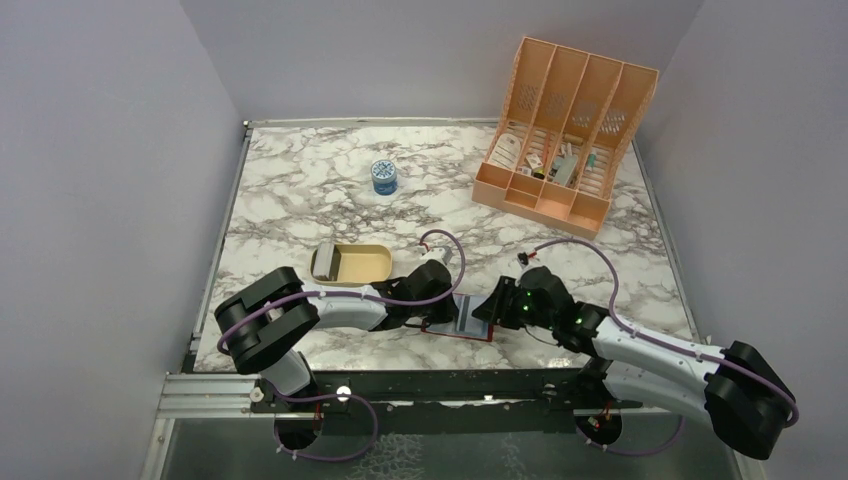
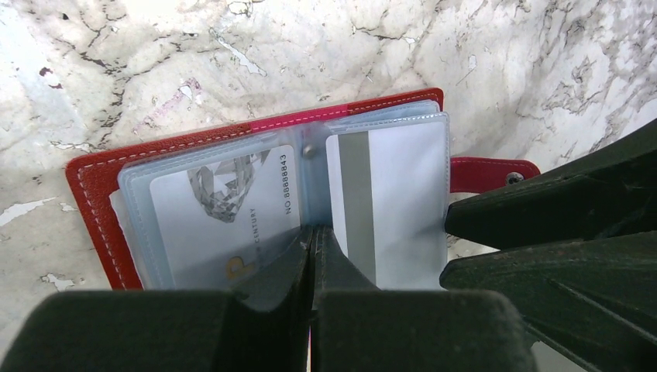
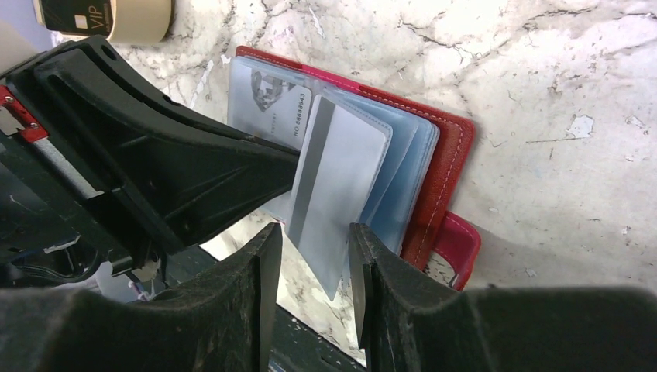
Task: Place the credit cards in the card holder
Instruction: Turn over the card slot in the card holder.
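Observation:
The red card holder (image 1: 470,318) (image 2: 93,186) (image 3: 449,147) lies open near the table's front edge, its pale blue pockets facing up. A diamond-printed card (image 2: 225,209) fills the left pocket. My left gripper (image 1: 443,300) (image 2: 314,236) is shut, its tips pressing on the holder's middle fold. A white card with a grey stripe (image 2: 395,194) (image 3: 337,178) sits at the right pocket, lifted off the pockets beneath. Its near corner hangs between the fingers of my right gripper (image 1: 492,305) (image 3: 314,248), which is open. More credit cards, one of them black (image 3: 77,12), lie in the tan tray (image 1: 365,265) (image 3: 143,19).
A peach slotted organizer (image 1: 565,130) with small items stands at the back right. A small blue round tin (image 1: 384,176) sits mid-back. The table's front edge runs just under the holder, and both arms crowd together there.

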